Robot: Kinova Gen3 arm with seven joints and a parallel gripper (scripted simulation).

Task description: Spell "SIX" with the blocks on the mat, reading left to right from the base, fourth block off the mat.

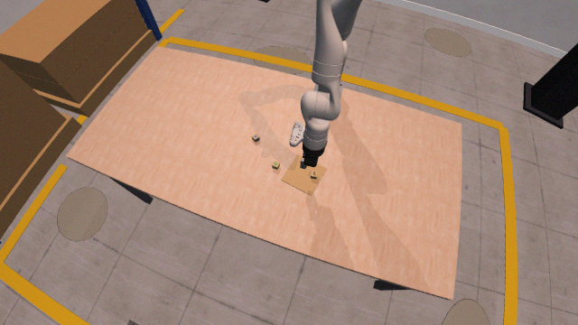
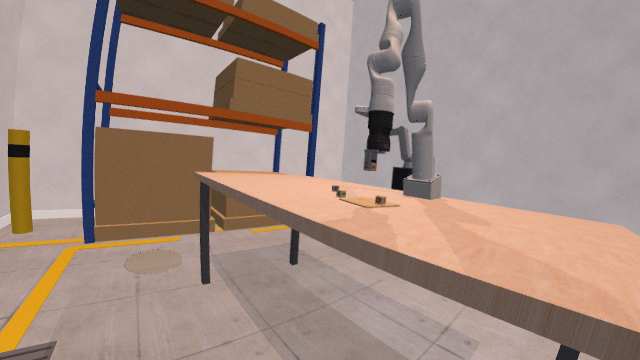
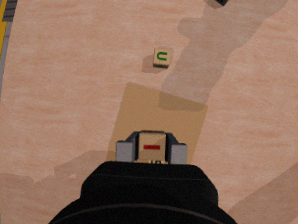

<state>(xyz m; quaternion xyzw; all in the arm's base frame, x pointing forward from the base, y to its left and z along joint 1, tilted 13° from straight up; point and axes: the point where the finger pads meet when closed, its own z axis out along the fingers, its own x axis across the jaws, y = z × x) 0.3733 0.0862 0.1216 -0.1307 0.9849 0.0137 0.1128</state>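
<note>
- Claw (image 1: 307, 165) (image 2: 370, 162) (image 3: 152, 142): clamped on the red-marked block (image 2: 373, 165) (image 3: 152, 145), one finger on each side. We see it raised above the table, over the mat in the wrist view.
- Red-marked block: the face toward the wrist camera shows one red bar, lying crosswise in that view. We take it as the I.
- Mat (image 1: 295, 179) (image 2: 364, 203) (image 3: 160, 117): our landmark, flat on the table, part of it in shadow.
- S block (image 1: 313, 174) (image 2: 380, 200): on the mat, the only block resting there. Letter reads S in the top view; the wrist view gives us just a sliver of lettering behind the held block.
- Green-letter block (image 1: 275, 165) (image 2: 341, 193) (image 3: 161, 56): off the mat, near its edge. Looks like a U to us.
- Fourth block (image 1: 256, 138) (image 2: 335, 188): off the mat, farther out than the green-letter one. Letter too small for us to read.
- Arm (image 1: 320, 106) (image 2: 385, 62): reaches from its base (image 2: 437, 193), beyond the mat in the exterior view.
- Table (image 1: 203, 113) (image 2: 500, 240) (image 3: 55, 105): extends on all sides of the mat.
- Storage rack (image 2: 316, 100): well apart from the mat, past the table, cartons on it.
</note>
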